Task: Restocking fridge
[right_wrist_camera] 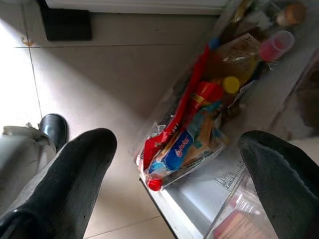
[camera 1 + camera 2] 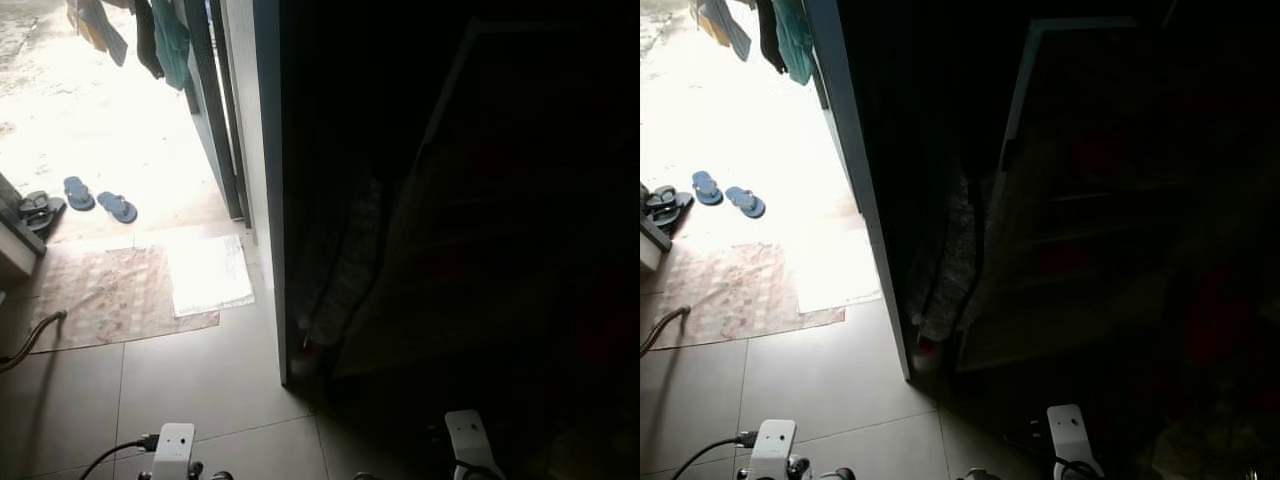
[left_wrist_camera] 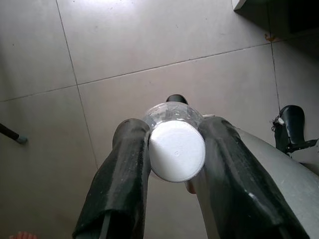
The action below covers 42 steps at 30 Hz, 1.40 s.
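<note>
My left gripper (image 3: pixel 174 130) is shut on a clear plastic bottle (image 3: pixel 177 152) with a white cap, held over the grey tiled floor. In the right wrist view, my right gripper (image 1: pixel 177 144) is open, its fingers wide apart with nothing between them. Beyond them, low down, lie red and blue snack packets (image 1: pixel 184 139), a yellow-capped bottle (image 1: pixel 231 84) and a pink cup (image 1: pixel 279 45), in what looks like a pale fridge shelf. In the eye views the fridge (image 2: pixel 1090 220) is a very dark mass at right; faint shelves show and its contents cannot be made out.
A dark door frame (image 2: pixel 262 180) stands just left of the fridge. Past it lie a patterned mat (image 2: pixel 110 295), blue flip-flops (image 2: pixel 98 198) and a bright sunlit yard with hanging clothes (image 2: pixel 160 35). A hose end (image 2: pixel 30 340) lies at far left.
</note>
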Motion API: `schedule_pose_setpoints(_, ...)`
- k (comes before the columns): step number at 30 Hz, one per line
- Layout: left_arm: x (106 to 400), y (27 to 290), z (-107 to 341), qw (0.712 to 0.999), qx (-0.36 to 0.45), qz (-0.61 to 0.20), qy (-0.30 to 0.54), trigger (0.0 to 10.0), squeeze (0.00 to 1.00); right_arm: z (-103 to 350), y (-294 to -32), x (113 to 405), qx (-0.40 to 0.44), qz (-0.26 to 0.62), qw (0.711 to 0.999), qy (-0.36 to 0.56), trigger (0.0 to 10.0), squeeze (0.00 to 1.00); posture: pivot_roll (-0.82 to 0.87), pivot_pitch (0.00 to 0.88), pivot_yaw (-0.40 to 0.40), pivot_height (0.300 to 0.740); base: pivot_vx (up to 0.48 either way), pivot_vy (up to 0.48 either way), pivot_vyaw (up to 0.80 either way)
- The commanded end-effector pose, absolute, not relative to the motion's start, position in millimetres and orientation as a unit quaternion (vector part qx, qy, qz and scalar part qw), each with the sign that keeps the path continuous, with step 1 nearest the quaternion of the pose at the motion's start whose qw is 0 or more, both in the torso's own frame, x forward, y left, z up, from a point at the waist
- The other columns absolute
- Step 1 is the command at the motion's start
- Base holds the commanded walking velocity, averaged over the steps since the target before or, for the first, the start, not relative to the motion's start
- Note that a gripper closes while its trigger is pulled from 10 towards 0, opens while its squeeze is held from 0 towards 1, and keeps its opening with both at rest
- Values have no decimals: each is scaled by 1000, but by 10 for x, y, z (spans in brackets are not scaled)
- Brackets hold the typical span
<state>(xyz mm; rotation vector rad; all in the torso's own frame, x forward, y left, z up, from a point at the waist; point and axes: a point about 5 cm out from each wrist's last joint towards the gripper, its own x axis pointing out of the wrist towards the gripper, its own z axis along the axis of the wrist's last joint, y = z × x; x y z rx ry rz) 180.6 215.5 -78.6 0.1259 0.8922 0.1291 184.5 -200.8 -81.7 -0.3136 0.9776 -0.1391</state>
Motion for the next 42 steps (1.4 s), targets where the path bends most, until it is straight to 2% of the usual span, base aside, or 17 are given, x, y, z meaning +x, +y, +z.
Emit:
schedule_pose_setpoints(1, 1698, 2180, -836, 889, 62, 62, 450, 10000, 0, -832, -2029, 1807, -165, -74, 861, 475, 10000, 0, -31, 193, -68, 740, 0, 0, 0)
schedule_pose_setpoints(11, 1696, 2209, -831, 889, 61, 64, 450, 10000, 0, -806, -2352, 1701, -214, -134, 837, 485, 10000, 0, -27, 193, -66, 740, 0, 0, 0)
schedule_pose_setpoints(21, 1719, 2172, -827, 891, 60, 62, 446, 10000, 0, -836, -2420, 1595, -158, -172, 836, 497, 10000, 0, -25, 192, -63, 740, 0, 0, 0)
schedule_pose_setpoints(42, 1751, 2184, -808, 893, 66, 60, 441, 10000, 0, -785, -2594, 1590, -155, -208, 830, 493, 10000, 0, -26, 196, -61, 740, 0, 0, 0)
